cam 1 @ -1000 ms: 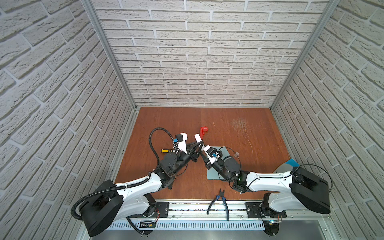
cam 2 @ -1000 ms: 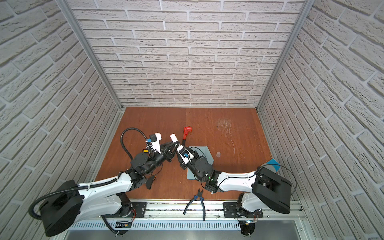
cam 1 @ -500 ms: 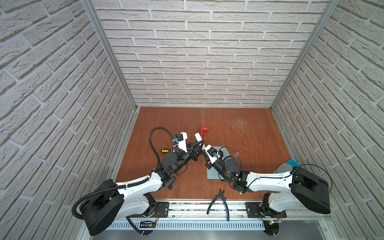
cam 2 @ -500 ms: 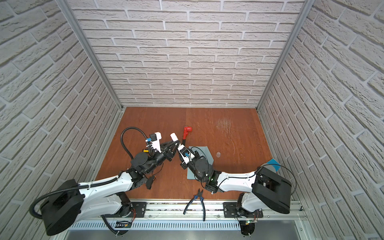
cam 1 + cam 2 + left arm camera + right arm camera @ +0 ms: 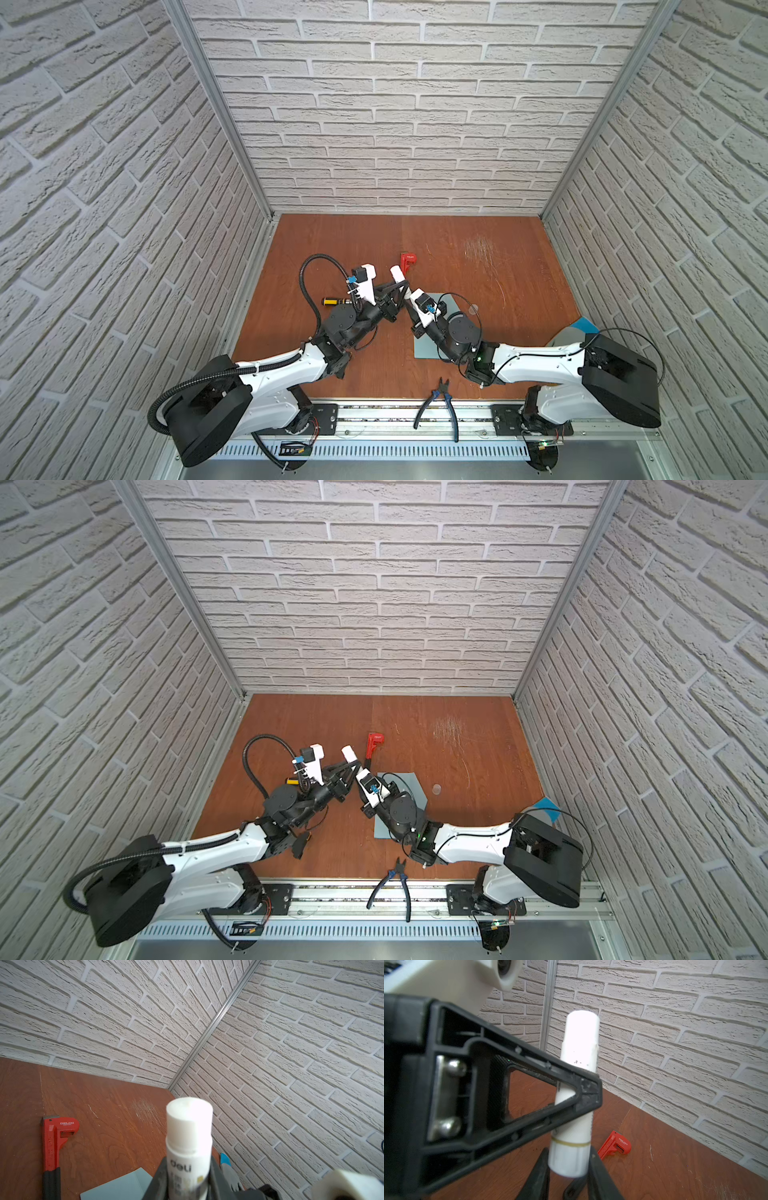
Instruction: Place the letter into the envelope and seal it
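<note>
Left claw [image 5: 188,1185] grips the glue stick [image 5: 189,1126] mid-body; right claw [image 5: 569,1167] pinches its base. The envelope [image 5: 409,781] lies flat, with open bench [image 5: 478,257] beyond its far edge.

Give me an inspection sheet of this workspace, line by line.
Surface: wooden tabletop, scratched near the back.
Job's things: envelope lying flat, partly covered; letter not seen.
Clutter: red wrench, screwdriver, pliers, glove.
Grippers: left gripper shut on glue stick; right gripper closed on its base.
Cables: black hose loops beside left gripper.
Surroundings: brick-pattern walls.
</note>
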`<state>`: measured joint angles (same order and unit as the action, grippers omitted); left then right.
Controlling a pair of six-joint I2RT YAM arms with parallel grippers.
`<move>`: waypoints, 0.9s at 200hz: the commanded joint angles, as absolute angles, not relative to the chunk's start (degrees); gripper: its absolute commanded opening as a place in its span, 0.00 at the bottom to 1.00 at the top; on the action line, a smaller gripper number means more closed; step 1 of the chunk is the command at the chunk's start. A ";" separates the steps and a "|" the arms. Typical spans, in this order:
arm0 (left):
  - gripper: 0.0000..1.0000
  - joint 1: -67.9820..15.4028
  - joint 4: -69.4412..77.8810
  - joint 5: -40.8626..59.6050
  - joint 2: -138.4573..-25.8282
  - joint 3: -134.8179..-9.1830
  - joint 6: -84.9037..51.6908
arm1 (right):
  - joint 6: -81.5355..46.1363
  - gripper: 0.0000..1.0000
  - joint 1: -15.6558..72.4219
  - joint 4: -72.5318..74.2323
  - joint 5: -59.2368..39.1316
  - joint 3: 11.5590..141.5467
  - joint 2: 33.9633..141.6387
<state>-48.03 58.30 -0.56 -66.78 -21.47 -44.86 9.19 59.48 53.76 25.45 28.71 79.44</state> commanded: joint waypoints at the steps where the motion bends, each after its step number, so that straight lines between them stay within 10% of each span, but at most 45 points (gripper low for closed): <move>1: 0.00 -48.60 62.32 0.09 -67.24 -22.24 -45.00 | 8.35 0.35 59.85 56.12 24.47 30.04 78.40; 180: 0.00 -45.27 67.88 13.71 -72.45 -20.68 -51.61 | 1.31 0.06 59.05 41.20 11.97 31.25 67.46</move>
